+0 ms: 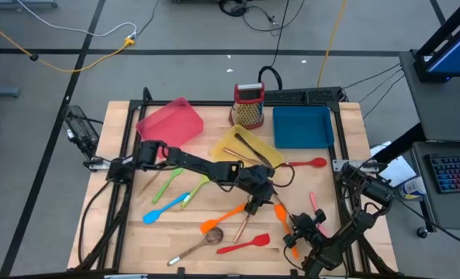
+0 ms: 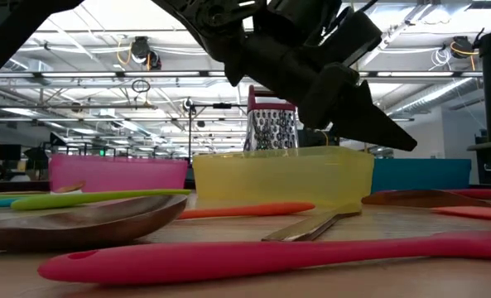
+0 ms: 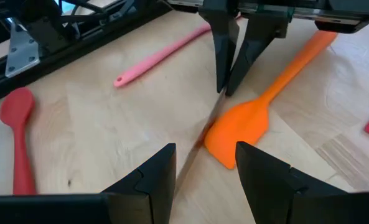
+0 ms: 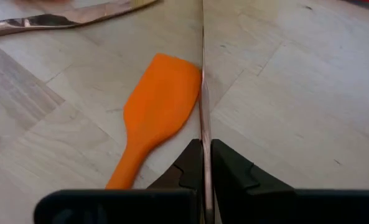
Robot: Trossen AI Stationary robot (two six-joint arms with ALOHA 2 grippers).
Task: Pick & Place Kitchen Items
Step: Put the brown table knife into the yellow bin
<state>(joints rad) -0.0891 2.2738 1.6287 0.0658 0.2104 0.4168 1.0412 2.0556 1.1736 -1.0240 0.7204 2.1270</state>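
My right gripper (image 4: 203, 163) clamped on thin copper utensil (image 4: 202, 93), edge-on grip; may twist, slip. Orange spatula (image 4: 156, 109) alongside, snag risk. Left gripper (image 3: 206, 168) apart, facing it.

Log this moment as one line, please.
right gripper: shut on copper utensil, edge-on | beside: orange spatula on table | left gripper: open, hovering, empty
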